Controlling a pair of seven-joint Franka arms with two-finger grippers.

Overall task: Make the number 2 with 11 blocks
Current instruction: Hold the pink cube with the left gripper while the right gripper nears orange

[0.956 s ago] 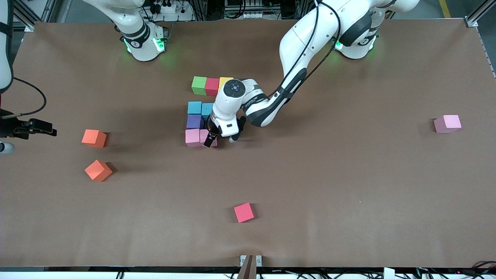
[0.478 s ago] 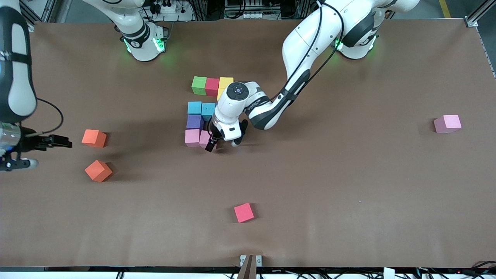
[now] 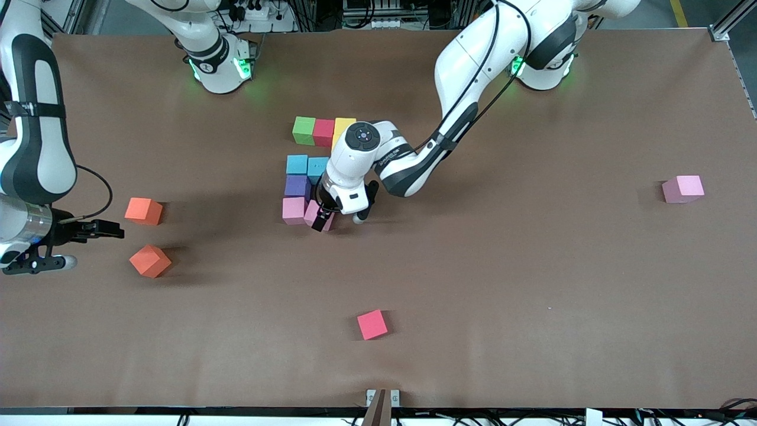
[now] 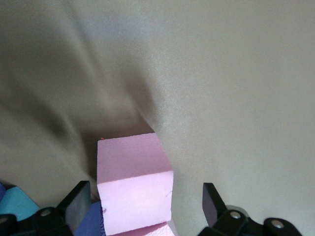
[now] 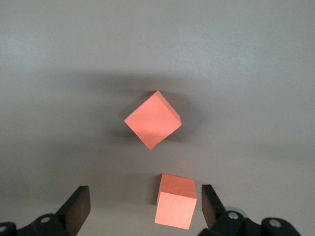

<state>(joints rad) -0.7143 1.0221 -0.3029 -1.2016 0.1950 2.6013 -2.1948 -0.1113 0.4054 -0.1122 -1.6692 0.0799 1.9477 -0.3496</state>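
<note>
Near the table's middle stand the blocks: green (image 3: 304, 130), red (image 3: 323, 132) and yellow (image 3: 345, 125) in a row, two light blue (image 3: 297, 164), one purple (image 3: 296, 186) and a pink one (image 3: 293, 210). A second pink block (image 3: 315, 212) (image 4: 134, 187) sits beside it, slightly askew. My left gripper (image 3: 339, 220) (image 4: 145, 204) hangs open over that block, its fingers apart from both sides. The arm hides the blocks under it. A third pink block (image 3: 683, 189) lies alone toward the left arm's end. My right gripper (image 3: 89, 245) (image 5: 144, 206) is open over bare table.
Two orange cubes (image 3: 144, 210) (image 3: 150, 260) lie toward the right arm's end, beside the right gripper; in the right wrist view one orange cube (image 5: 175, 206) shows between the fingers and the turned cube (image 5: 152, 119) farther off. A lone red cube (image 3: 372, 324) sits nearer the front camera.
The right arm has swung in from the table's end toward the orange cubes. The left gripper has shifted slightly over the second pink block, which now looks a little turned.
</note>
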